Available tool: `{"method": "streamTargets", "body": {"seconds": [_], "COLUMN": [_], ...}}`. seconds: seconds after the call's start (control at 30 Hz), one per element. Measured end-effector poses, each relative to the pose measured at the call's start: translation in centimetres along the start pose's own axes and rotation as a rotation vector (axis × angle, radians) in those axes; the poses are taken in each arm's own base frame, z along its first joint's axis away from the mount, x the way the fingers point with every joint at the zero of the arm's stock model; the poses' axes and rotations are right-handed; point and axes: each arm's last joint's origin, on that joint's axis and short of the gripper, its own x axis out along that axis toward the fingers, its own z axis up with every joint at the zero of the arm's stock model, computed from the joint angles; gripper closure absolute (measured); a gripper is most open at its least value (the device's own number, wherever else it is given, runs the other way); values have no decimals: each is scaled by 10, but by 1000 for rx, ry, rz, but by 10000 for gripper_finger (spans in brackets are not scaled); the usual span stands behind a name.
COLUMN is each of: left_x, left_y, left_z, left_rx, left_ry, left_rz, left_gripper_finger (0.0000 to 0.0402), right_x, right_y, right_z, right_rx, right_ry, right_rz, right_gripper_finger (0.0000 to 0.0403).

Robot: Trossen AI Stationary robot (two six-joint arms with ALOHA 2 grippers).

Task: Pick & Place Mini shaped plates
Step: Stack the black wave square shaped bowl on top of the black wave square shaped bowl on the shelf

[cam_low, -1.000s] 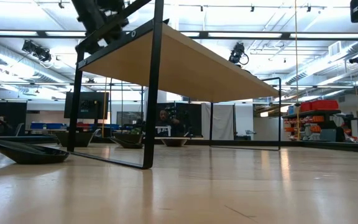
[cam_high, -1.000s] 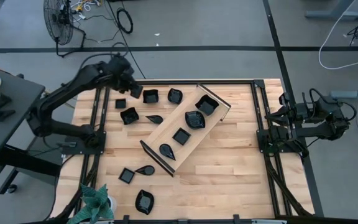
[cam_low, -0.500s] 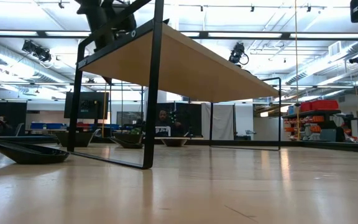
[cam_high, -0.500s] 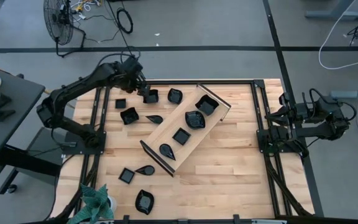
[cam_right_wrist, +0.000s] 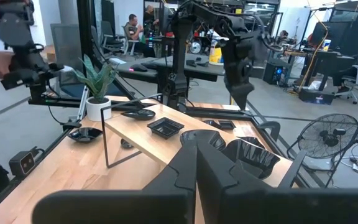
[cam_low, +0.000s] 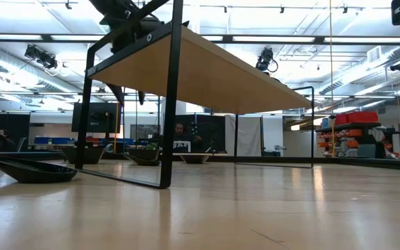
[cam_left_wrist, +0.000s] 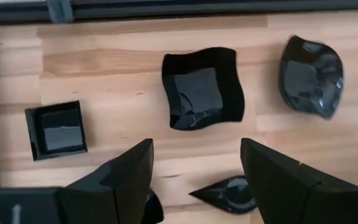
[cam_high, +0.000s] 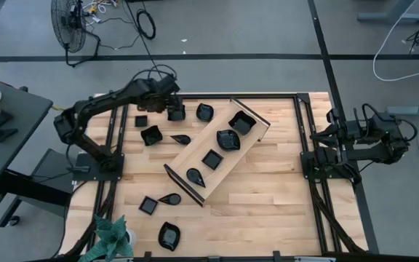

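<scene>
Several mini shaped plates, small and glossy black, lie flat on the wooden table. A wavy-rimmed square one [cam_left_wrist: 202, 87] [cam_high: 177, 114] lies near the far left. Beside it are a small square plate [cam_left_wrist: 56, 129], a leaf-shaped one [cam_left_wrist: 311, 74] and a teardrop [cam_left_wrist: 229, 193]. My left gripper [cam_left_wrist: 194, 168] [cam_high: 172, 105] hangs open above the wavy-rimmed square plate, pointing steeply down and touching nothing. My right gripper [cam_right_wrist: 196, 163] is shut and holds nothing, level at the table's right edge [cam_high: 320, 134].
A long light-wood shelf stands slantwise mid-table with several black plates on it. More plates [cam_high: 169, 235] and a potted plant [cam_high: 111, 236] sit near the front left corner. A black frame [cam_high: 297, 131] borders the table.
My left gripper has come down above the wavy-rimmed square plate. Its wrist has rolled on the way. It has stayed open.
</scene>
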Motion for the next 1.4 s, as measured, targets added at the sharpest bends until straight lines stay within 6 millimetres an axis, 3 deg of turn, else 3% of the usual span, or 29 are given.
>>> {"method": "streamTargets", "body": {"seconds": [0.33, 0.57, 0.87, 1.4], "left_x": [25, 47, 77, 93], "left_y": [-18, -14, -12, 10], "left_z": [-15, -23, -40, 2], "left_rx": [-86, -87, -99, -239], "left_ry": [-55, -137, -101, -68], "left_rz": [136, 264, 159, 33], "left_gripper_finger": [154, 154, 154, 154], "right_x": [0, 0, 0, 0], "right_y": [0, 0, 0, 0], "right_z": [0, 0, 0, 0], "right_rx": [0, 0, 0, 0], "right_ry": [0, 0, 0, 0], "right_rz": [0, 0, 0, 0], "right_gripper_finger": [392, 392, 392, 392]}}
